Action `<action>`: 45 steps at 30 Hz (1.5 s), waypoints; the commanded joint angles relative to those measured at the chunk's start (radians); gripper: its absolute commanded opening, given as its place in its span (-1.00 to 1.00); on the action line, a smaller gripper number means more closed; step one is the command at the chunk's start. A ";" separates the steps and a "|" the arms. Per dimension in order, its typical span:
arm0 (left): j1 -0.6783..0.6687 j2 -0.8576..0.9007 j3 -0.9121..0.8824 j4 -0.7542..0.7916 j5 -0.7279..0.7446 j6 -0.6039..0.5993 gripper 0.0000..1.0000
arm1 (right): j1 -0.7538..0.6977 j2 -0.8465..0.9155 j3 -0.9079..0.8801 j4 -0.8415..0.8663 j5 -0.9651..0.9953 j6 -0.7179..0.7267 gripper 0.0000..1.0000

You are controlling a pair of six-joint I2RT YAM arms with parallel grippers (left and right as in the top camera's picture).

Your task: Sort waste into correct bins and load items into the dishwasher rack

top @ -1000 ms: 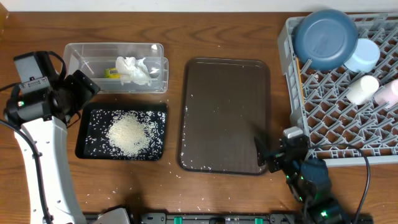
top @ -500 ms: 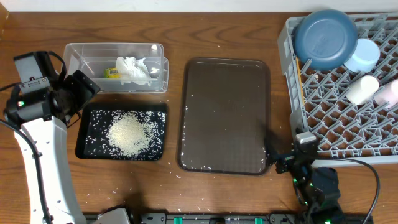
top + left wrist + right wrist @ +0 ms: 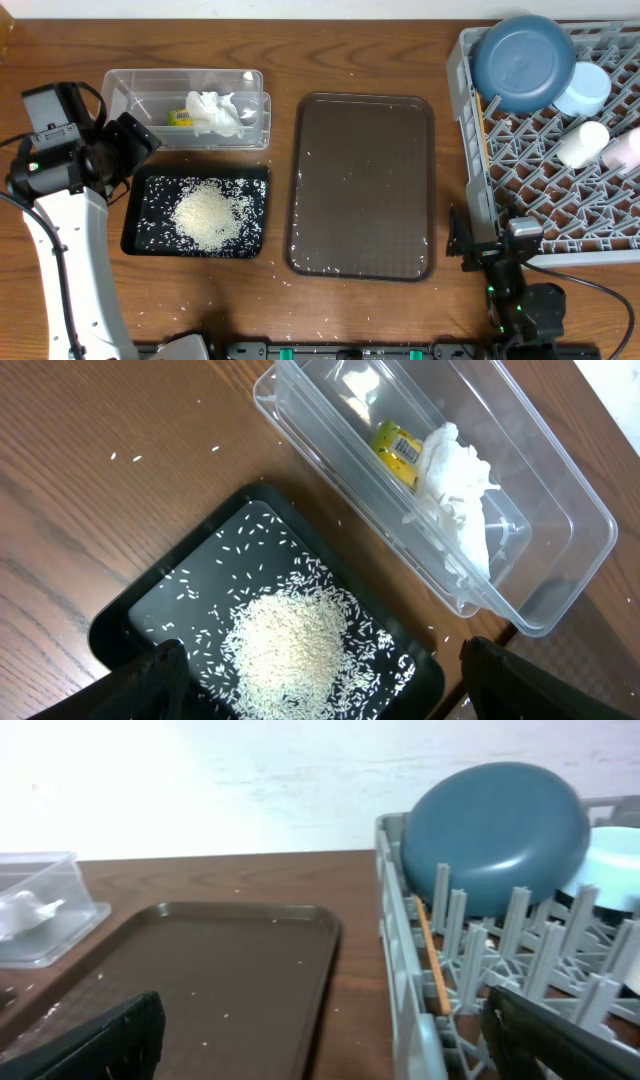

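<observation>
The clear box (image 3: pixel 130 85) holds the white napkin (image 3: pixel 215 112) and the yellow-green wrapper (image 3: pixel 178 118); both also show in the left wrist view, napkin (image 3: pixel 455 485) and wrapper (image 3: pixel 396 448). The black tray (image 3: pixel 140 238) holds the rice heap (image 3: pixel 208 215). The grey rack (image 3: pixel 530 200) holds the dark-blue plate (image 3: pixel 523 60), the light-blue bowl (image 3: pixel 582 88), a white cup, a pink cup and the chopsticks (image 3: pixel 432 960). My left gripper (image 3: pixel 320 690) is open and empty above the rice. My right gripper (image 3: pixel 330 1040) is open and empty by the rack's front left corner.
The brown serving tray (image 3: pixel 362 185) lies in the middle with a few stray rice grains on it. Loose grains dot the table near the front edge (image 3: pixel 300 335) and left of the black tray. The rack fills the right side.
My right arm has drawn back and to the right, from the brown tray's front right corner to the rack's front left corner. The left arm has not moved.
</observation>
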 commanded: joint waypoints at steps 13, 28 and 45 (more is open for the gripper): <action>0.005 0.000 0.008 -0.006 -0.005 -0.005 0.79 | -0.085 -0.008 -0.003 -0.001 -0.008 -0.006 0.98; 0.005 0.000 0.008 -0.006 -0.005 -0.005 0.79 | -0.085 -0.008 -0.003 -0.001 -0.008 -0.006 0.99; 0.005 0.000 0.008 -0.006 -0.005 -0.005 0.79 | -0.085 -0.008 -0.003 -0.001 -0.008 -0.006 0.98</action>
